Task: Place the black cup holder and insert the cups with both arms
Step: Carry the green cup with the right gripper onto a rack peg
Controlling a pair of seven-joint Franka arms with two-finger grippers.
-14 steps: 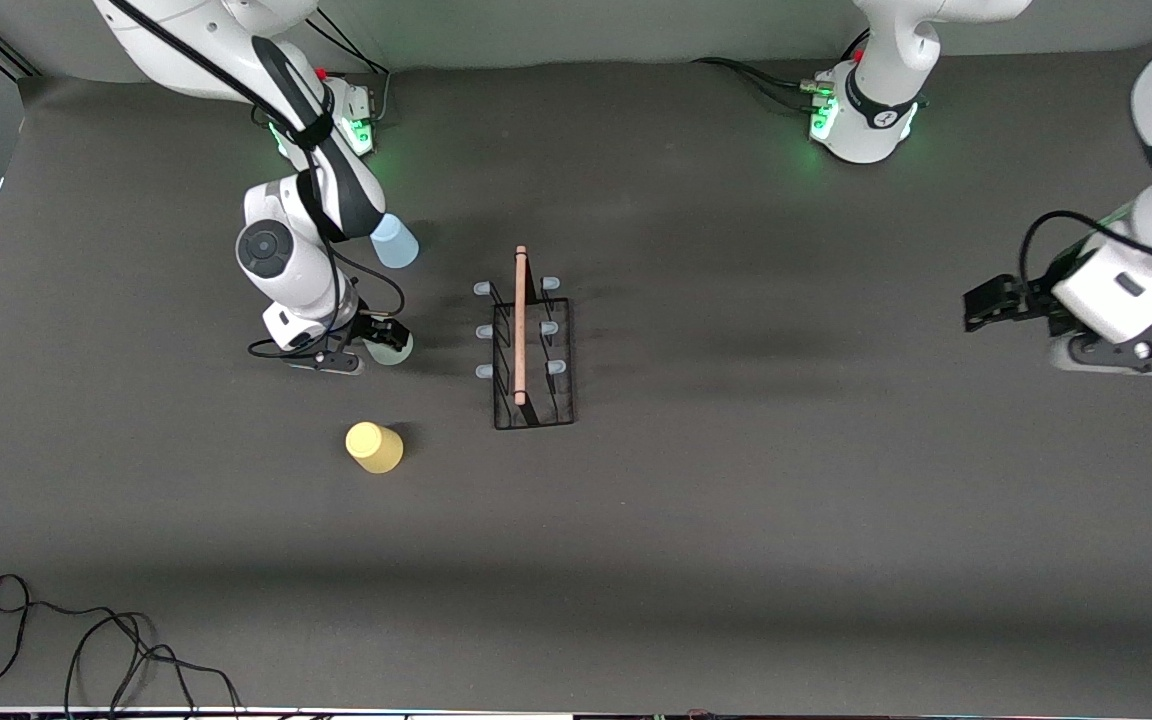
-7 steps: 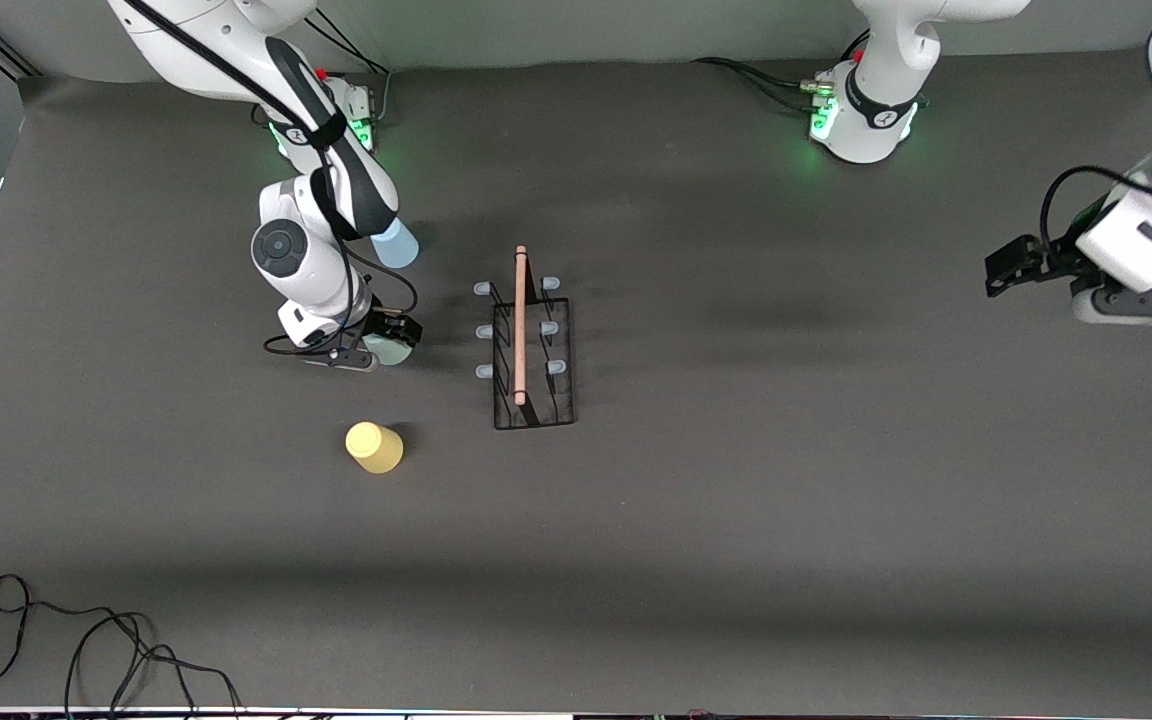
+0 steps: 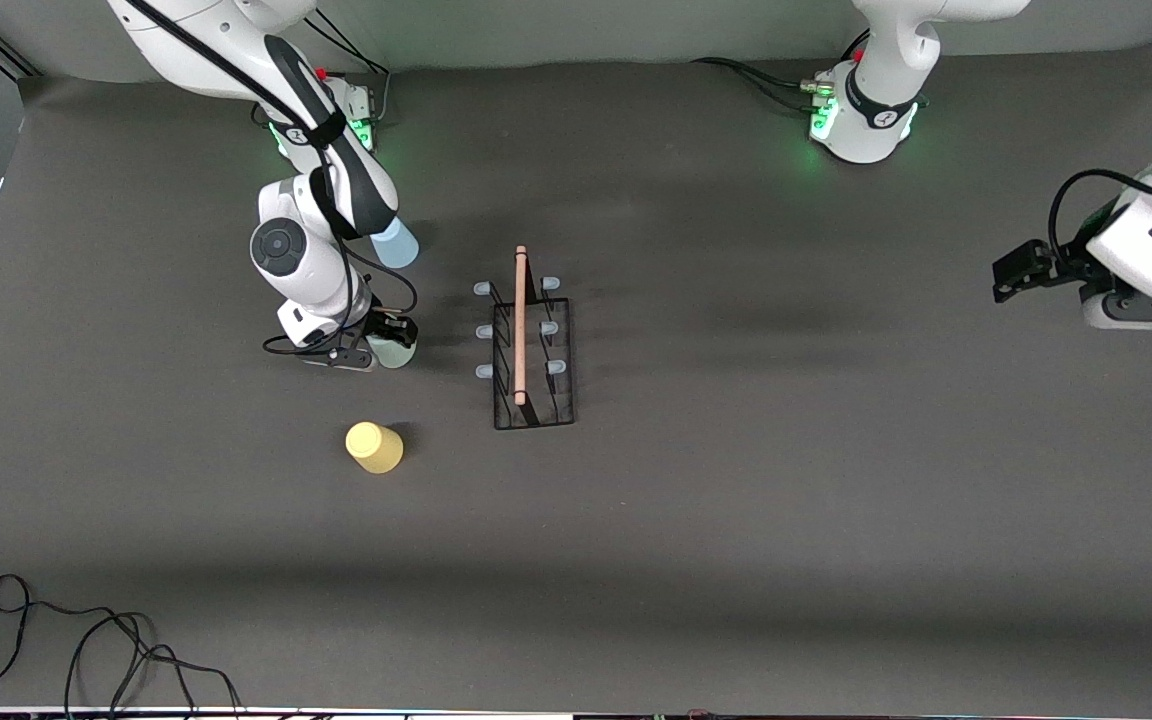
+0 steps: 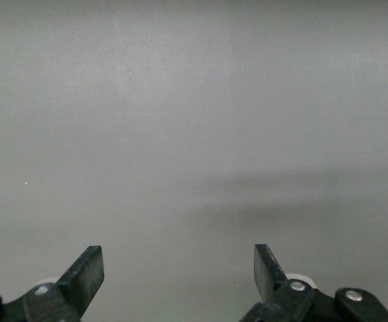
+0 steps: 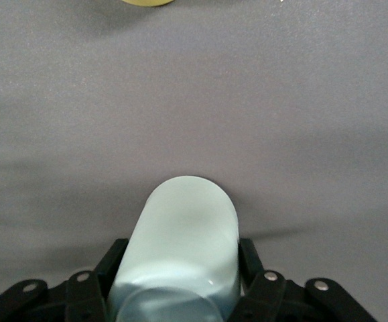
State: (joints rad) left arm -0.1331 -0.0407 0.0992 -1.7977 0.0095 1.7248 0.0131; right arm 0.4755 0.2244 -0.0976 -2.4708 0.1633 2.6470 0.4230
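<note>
Here the right gripper (image 3: 391, 338) is clamped on the green cup (image 5: 180, 255), low at the table beside the rack (image 3: 532, 345), toward the right arm's end. The rack stands mid-table with its wooden handle (image 3: 520, 325) on top and all pegs bare. The blue cup (image 3: 395, 243) stands farther from the camera than the green one, the yellow cup (image 3: 373, 446) nearer. The left gripper (image 4: 179, 275) waits with fingers wide apart, holding nothing, over the left arm's end of the table (image 3: 736, 500).

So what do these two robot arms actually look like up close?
Both arms are glossy white jointed tubes with black bands, on round bases glowing green. Black cables loop along them. The right gripper and left gripper are black, with flat two-finger tips fastened by silver screws.
</note>
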